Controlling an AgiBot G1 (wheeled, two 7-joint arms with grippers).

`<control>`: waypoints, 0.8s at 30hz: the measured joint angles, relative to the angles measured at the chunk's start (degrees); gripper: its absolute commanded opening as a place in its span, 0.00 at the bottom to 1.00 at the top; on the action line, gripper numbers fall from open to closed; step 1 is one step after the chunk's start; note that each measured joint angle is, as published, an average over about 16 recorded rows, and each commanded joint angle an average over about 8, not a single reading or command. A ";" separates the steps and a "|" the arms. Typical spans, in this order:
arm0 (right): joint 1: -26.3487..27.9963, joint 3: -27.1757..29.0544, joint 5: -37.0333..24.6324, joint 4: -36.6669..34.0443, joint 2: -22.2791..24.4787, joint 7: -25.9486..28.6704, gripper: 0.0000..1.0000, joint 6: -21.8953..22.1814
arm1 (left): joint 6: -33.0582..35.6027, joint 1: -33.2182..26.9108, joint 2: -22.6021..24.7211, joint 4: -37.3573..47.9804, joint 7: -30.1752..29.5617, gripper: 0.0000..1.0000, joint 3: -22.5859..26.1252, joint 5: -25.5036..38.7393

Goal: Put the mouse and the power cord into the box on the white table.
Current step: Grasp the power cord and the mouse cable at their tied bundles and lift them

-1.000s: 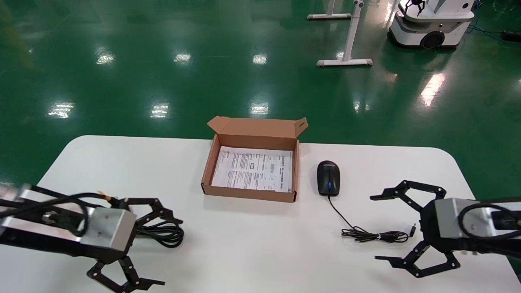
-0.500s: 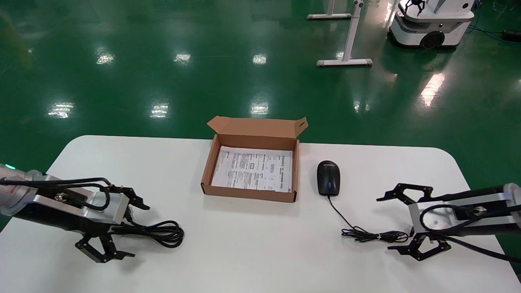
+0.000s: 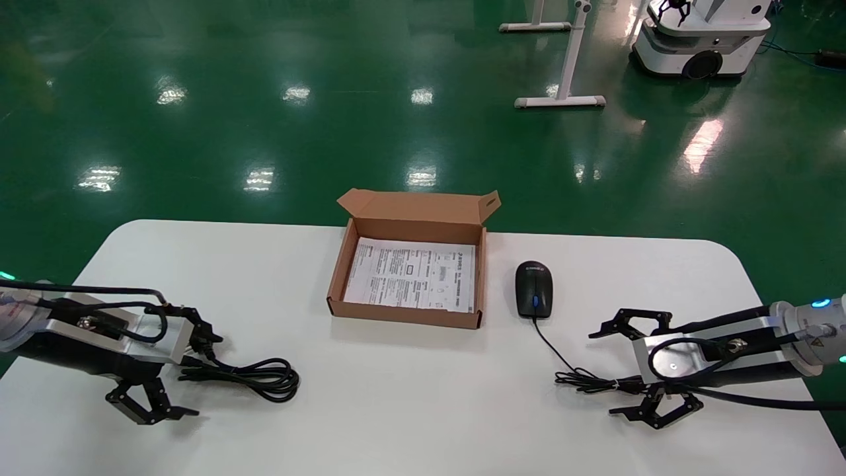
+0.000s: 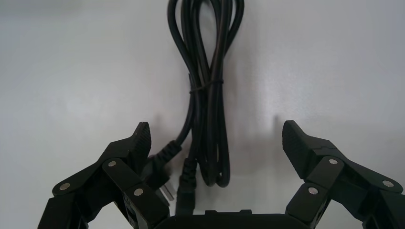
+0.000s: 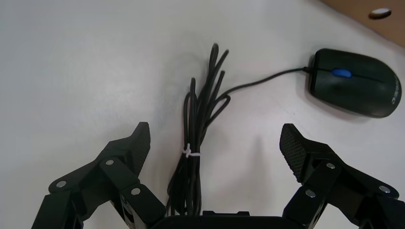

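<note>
I've got the power cord (image 3: 254,375) lying on the white table (image 3: 410,390) at my left, a thick black coil stretched long across the table, its looped end toward the middle and its plug end (image 4: 165,183) toward my left gripper (image 3: 192,373). That gripper is spread wide with the plug end between its fingers (image 4: 138,143), gripping nothing. A thin tie cinches the coil partway along. Over on the right, the mouse (image 3: 533,289) sits just beside the box (image 3: 403,311), apart from its right wall, long axis running away from me, blue scroll wheel toward the near end where the thin cable leaves it. That cable trails to a tied bundle (image 3: 595,381) lying crosswise, and my right gripper (image 3: 624,370) stands wide open around the bundle's near end, holding nothing. The brown cardboard box is mid-table, flap lid upright at the far side, a printed white sheet (image 3: 411,274) on its bottom.
</note>
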 measured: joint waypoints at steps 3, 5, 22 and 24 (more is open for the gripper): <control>0.70 -0.32 -0.54 -1.72 -0.73 -0.75 0.31 0.42 | -0.12 -0.24 0.62 2.08 1.25 0.42 0.06 0.10; 1.07 -0.48 -0.84 -2.57 -1.06 -1.09 0.07 0.69 | -0.20 -0.36 0.91 3.09 1.84 0.17 0.08 0.13; 1.45 -0.63 -1.13 -3.49 -1.31 -1.38 0.00 1.04 | -0.39 -0.46 1.18 4.10 2.42 0.00 0.05 0.08; 1.38 -0.60 -1.06 -3.35 -1.25 -1.34 0.00 0.98 | -0.36 -0.42 1.12 3.97 2.36 0.00 0.04 0.06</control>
